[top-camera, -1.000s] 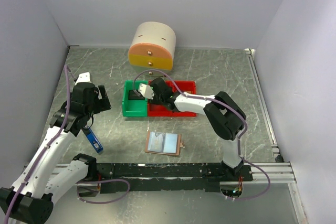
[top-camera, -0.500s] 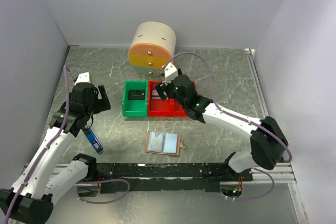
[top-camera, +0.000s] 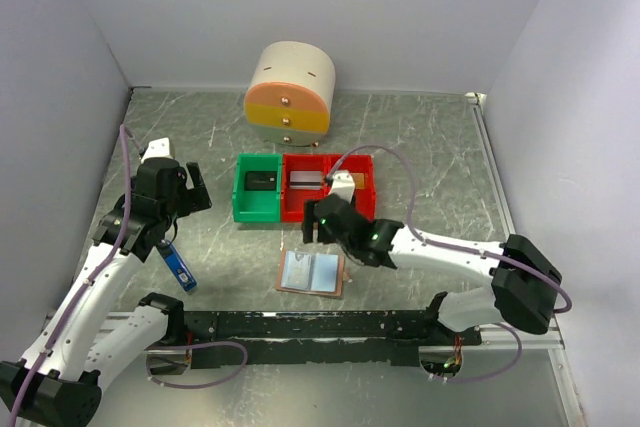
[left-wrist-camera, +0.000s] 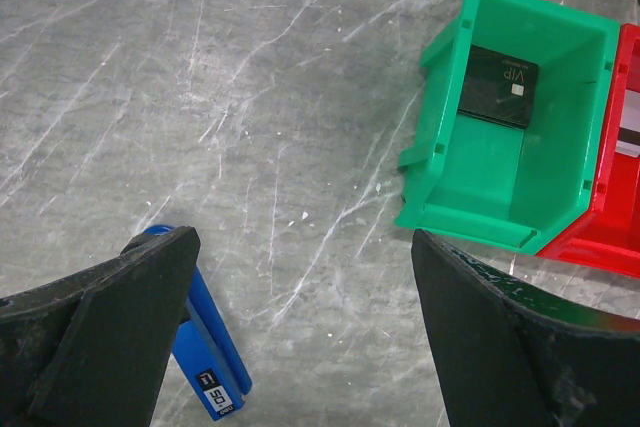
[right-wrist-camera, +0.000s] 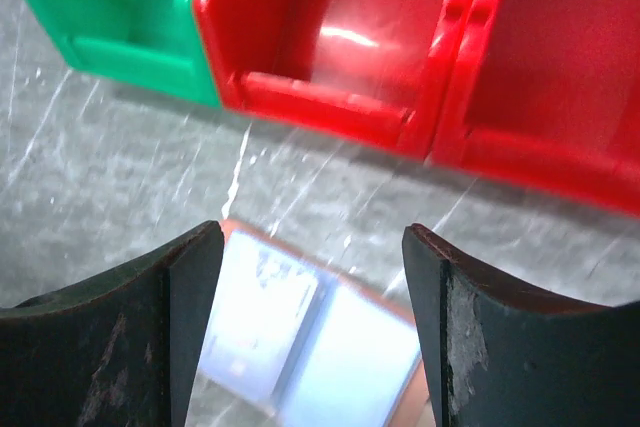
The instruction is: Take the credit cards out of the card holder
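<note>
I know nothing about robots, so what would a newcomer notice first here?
Probably the bright bins in the middle: a green bin holding a black card, beside two red bins. Behind them stands a rounded cream-and-orange drawer unit. Nearer the camera, the right gripper hovers open over the tan card holder.

left arm: white shells, chunky black joints, pretty standard
right arm: same deal, white links and black joints
green lights: tiny ones glowing on the black block just behind the right fingers
left fingers: matte black wedges, flat inner faces
right fingers: black too, but scuffed, brownish scratches
cables: lilac, looping back from behind the fingers
base rail: black bar on silver extrusion, well back from the fingers
</note>
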You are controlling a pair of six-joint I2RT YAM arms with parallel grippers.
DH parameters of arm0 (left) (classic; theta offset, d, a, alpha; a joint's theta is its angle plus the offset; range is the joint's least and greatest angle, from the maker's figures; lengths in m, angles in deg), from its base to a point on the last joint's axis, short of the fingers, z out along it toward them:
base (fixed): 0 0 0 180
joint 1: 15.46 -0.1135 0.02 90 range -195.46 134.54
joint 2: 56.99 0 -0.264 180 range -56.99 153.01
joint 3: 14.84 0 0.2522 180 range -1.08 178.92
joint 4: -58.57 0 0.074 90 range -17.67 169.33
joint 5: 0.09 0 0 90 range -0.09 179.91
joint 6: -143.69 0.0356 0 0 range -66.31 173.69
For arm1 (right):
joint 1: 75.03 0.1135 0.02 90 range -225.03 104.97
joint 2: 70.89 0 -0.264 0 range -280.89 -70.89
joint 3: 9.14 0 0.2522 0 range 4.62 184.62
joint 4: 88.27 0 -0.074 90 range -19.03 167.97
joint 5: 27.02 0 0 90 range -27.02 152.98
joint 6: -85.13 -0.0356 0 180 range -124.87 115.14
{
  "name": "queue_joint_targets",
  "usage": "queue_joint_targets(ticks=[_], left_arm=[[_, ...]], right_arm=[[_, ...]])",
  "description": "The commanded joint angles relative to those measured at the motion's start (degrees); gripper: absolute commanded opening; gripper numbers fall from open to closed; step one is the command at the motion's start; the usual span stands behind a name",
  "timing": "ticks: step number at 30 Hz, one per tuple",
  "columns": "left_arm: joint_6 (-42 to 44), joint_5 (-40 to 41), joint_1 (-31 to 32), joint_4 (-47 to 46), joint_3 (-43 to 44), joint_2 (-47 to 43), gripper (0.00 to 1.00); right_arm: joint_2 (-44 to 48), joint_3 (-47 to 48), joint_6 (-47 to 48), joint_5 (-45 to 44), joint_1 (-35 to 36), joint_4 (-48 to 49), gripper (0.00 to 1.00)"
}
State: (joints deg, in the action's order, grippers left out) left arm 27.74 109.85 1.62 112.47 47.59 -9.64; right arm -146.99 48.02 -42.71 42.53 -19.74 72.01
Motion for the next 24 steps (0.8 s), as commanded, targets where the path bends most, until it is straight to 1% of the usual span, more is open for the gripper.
queue_joint_targets(ticks=[1, 3, 6, 10, 13, 15, 19, 24], left_arm=[[-0.32, 0.62, -0.56, -0.95, -0.37, -0.38, 1.0], [-0.45, 0.98, -0.56, -0.73, -0.33, -0.21, 1.0], [-0.59, 1.32, -0.56, -0.59, -0.26, -0.09, 1.0], [-0.72, 1.6, -0.56, -0.43, -0.19, -0.1, 1.0], [-0.85, 1.85, -0.56, -0.48, -0.34, -0.48, 1.0], [-0.77, 1.78, -0.56, -0.66, -0.46, -0.54, 1.0], [-0.6, 1.48, -0.56, -0.68, -0.42, -0.14, 1.0], [-0.67, 1.54, -0.56, -0.53, -0.32, 0.21, 0.99]], right_arm=[[0.42, 2.55, -15.04, -16.46, 9.39, -9.93, 0.72], [-1.52, 4.06, -19.34, -20.61, 13.73, -13.24, 0.72], [-6.3, 6.67, -24.43, -24.59, 18.85, -18.0, 0.72], [-12.88, 11.42, -27.68, -25.09, 21.97, -22.65, 0.68], [-16.05, 13.6, -29.34, -25.02, 22.85, -25.52, 0.64], [-16.74, 13.64, -29.43, -24.27, 22.93, -25.26, 0.62], [-16.52, 11.97, -27.89, -21.75, 22.93, -20.69, 0.61], [-18.27, 12.93, -26.57, -19.6, 22.9, -20.32, 0.62]])
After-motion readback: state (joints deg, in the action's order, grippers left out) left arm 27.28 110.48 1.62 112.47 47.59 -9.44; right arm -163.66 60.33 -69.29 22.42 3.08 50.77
